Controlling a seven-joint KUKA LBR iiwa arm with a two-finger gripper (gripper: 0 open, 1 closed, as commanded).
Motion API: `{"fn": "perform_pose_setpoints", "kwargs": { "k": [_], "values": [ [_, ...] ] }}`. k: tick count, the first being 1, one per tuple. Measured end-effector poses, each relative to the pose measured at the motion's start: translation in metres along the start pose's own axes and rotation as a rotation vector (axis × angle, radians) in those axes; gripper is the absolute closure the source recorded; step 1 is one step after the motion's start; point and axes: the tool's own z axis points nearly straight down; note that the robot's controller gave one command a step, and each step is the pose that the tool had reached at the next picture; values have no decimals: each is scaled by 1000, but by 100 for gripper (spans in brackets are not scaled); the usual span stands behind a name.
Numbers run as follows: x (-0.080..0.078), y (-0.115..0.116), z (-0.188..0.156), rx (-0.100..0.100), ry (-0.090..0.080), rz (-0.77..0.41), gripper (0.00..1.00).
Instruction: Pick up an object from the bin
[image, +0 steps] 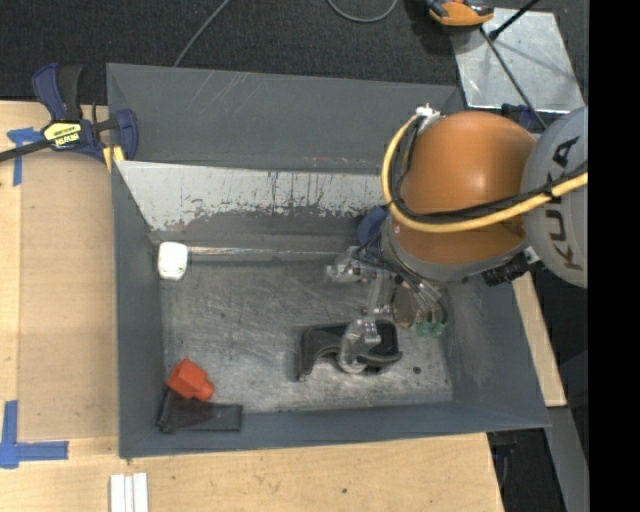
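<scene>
1. Grey bin (138, 330), entered from the right by the arm (558, 205), which is bent steeply down over the right half under its orange wrist cover (460, 180).
2. Black angular object (320, 352), lying flat on the floor right of centre, long and dark, bent at one end.
3. Gripper (370, 345), lowered at that object's middle; open or closed: cannot tell.
4. Orange piece (190, 380), front-left corner.
5. White block (172, 260), rear left.

Grey bin (250, 300), gripper (365, 345) low by a black bent thing (318, 352) near the middle, small white block (172, 260) far left, red lump (190, 380) and black piece (208, 417) in a corner
</scene>
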Motion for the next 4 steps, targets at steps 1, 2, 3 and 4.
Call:
{"fn": "perform_pose_setpoints", "kwargs": {
  "k": [1, 2, 3, 4],
  "values": [
    [-27, -44, 171, -2, 1, -308, 0],
    [-30, -43, 168, -4, -9, -307, 100],
    [-19, -34, 56, 0, -2, -292, 100],
    [-15, -49, 27, 1, 3, -332, 100]
  ]
}}
